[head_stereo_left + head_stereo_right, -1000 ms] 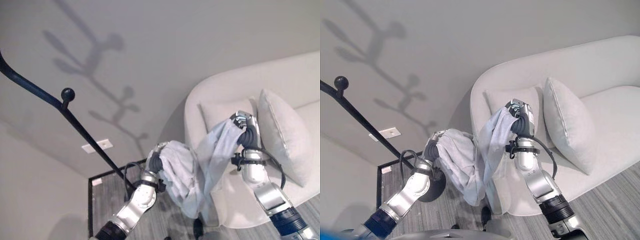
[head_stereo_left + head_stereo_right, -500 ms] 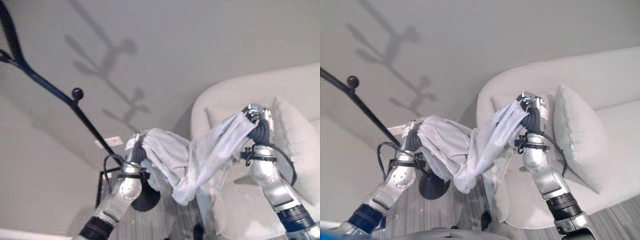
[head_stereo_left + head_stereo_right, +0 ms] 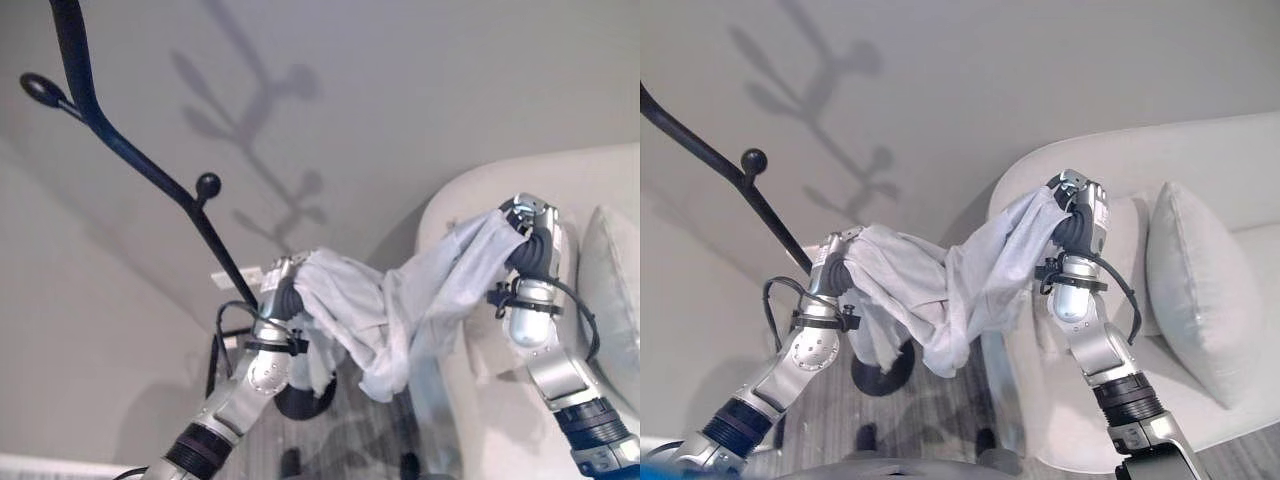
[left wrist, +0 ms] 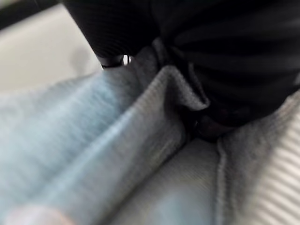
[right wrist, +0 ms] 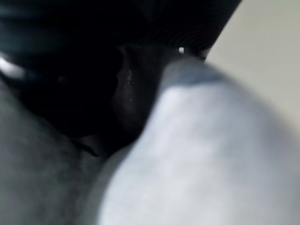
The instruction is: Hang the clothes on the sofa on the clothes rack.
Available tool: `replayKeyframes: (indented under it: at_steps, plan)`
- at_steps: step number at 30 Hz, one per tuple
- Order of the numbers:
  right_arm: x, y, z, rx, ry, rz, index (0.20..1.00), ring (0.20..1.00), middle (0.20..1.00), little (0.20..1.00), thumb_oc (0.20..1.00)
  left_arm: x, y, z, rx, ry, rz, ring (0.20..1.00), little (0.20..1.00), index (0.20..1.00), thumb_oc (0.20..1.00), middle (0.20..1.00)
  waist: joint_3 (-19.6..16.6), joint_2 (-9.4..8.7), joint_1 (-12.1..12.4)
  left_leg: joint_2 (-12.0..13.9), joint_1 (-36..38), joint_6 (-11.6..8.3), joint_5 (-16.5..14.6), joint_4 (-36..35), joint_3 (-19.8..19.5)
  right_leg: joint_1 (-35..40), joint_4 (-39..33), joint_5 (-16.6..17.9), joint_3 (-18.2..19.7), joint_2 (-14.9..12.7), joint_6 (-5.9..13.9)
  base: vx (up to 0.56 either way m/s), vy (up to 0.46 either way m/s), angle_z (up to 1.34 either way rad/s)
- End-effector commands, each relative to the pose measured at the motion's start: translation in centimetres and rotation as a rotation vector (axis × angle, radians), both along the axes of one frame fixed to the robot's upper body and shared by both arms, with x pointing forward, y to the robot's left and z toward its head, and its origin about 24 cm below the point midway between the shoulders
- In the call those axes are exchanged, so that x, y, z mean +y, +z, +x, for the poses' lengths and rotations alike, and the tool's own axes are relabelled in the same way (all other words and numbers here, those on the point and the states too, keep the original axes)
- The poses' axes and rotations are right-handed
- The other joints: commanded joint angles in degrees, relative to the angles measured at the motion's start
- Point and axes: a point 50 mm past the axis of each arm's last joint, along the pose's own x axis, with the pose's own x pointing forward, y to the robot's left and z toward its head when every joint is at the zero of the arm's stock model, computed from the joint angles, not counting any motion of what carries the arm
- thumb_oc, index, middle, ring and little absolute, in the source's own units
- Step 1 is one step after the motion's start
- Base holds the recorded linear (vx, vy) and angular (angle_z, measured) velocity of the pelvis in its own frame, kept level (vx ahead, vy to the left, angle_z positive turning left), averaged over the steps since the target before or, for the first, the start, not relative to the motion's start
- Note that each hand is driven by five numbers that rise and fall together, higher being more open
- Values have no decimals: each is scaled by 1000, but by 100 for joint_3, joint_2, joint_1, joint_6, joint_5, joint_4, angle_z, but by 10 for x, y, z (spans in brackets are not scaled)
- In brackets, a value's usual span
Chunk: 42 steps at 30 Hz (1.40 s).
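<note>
Garment (image 3: pixel 960 285) stretched between robot hands

Grey garment (image 3: pixel 940 290) partly hides each robot hand's fingers; rack (image 3: pixel 120 150) top cut off.

No text, label, brand, number or sign can be read anywhere in these views.
</note>
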Motion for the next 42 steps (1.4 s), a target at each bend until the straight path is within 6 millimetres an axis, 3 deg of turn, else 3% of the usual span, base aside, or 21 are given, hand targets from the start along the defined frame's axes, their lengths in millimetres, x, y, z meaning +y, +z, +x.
replayKeyframes:
  at_steps: [1,3,6,7,11,12,14,15,16,19,26,32,38,42]
  plan:
    - [9,13,1,-79,29,29,200,200,200,200,200,9,33,6,-148,-38,48,200,200,200,200,200,-451,-631,92,-331,-7,44,-336,89,54,290,-55,-276,387,-707,286,64,338,10]
    - [2,12,0,-83,-19,21,200,200,200,200,200,9,37,6,-157,-77,102,200,200,200,200,200,-493,-647,71,-624,67,242,-514,12,149,144,-60,-20,447,-976,474,42,438,2]
    - [0,11,1,-85,-44,30,200,200,200,200,200,9,41,8,-173,-82,116,200,200,200,200,200,-508,-684,87,-804,75,368,-603,-9,218,0,-32,154,533,-1121,586,-20,289,-3]
    - [-5,12,2,-94,-78,48,200,200,200,200,200,9,45,8,-185,-111,168,200,200,200,200,200,-502,-659,62,-972,89,486,-707,-9,244,-120,32,307,594,-1234,662,-27,195,-20]
    - [-12,21,3,-138,-126,35,200,200,200,200,200,8,64,6,-273,-207,361,200,200,200,200,200,-460,-623,51,-1152,180,631,-864,-9,304,-349,386,465,712,-1352,724,-26,231,-17]
    - [-14,30,4,-188,-144,29,200,200,200,200,200,6,81,1,-361,-269,462,200,200,200,200,200,-421,-564,39,-1198,257,685,-974,-9,334,-442,724,463,688,-1336,701,-6,171,-19]
    - [-13,36,5,-221,-148,27,200,200,200,200,200,2,90,-3,-413,-313,510,200,200,200,200,200,-378,-535,29,-1193,282,702,-999,-9,369,-516,937,466,661,-1295,692,-24,103,-20]
    - [-13,40,5,-242,-149,24,200,200,200,200,200,0,94,-5,-440,-333,538,200,200,200,200,200,-338,-545,15,-1197,323,708,-1022,-9,384,-596,1091,378,702,-1147,655,-39,138,-24]
    - [-17,47,1,-269,-153,-25,200,200,200,200,200,-5,100,-11,-486,-383,568,200,200,200,200,200,-305,-548,-107,-1279,361,739,-998,-9,340,-725,1073,153,919,-671,578,-36,108,-23]
    - [-22,62,-5,-341,-177,-33,200,200,200,200,200,-7,119,-28,-560,-428,577,200,200,200,200,200,-328,-584,15,-1307,325,743,-997,-9,401,-598,831,-130,667,-617,483,-2,15,-9]
    - [-39,59,-17,-309,-223,-76,200,200,200,200,200,6,139,-50,-590,-429,586,200,200,200,200,200,-511,-704,86,-1201,409,679,-1043,-9,391,-223,222,-22,663,-533,463,45,-72,-2]
    - [-52,56,-22,-280,-273,-110,200,200,200,200,200,21,150,-64,-587,-407,639,200,200,200,200,200,-635,-749,218,-1168,543,611,-1029,-9,258,96,20,-11,441,-605,470,11,-47,17]
    - [-66,70,-12,-317,-371,-110,200,200,200,200,200,24,173,-61,-679,-327,576,200,200,200,200,200,-694,-724,285,-1197,541,583,-1003,-9,136,205,-29,-22,312,-662,481,-7,-20,18]
    - [-79,94,-7,-392,-468,-84,200,200,200,200,200,43,194,-43,-737,-125,423,200,200,200,200,200,-739,-700,389,-1204,510,568,-1000,-9,-5,240,-28,-74,246,-678,440,-14,-34,15]
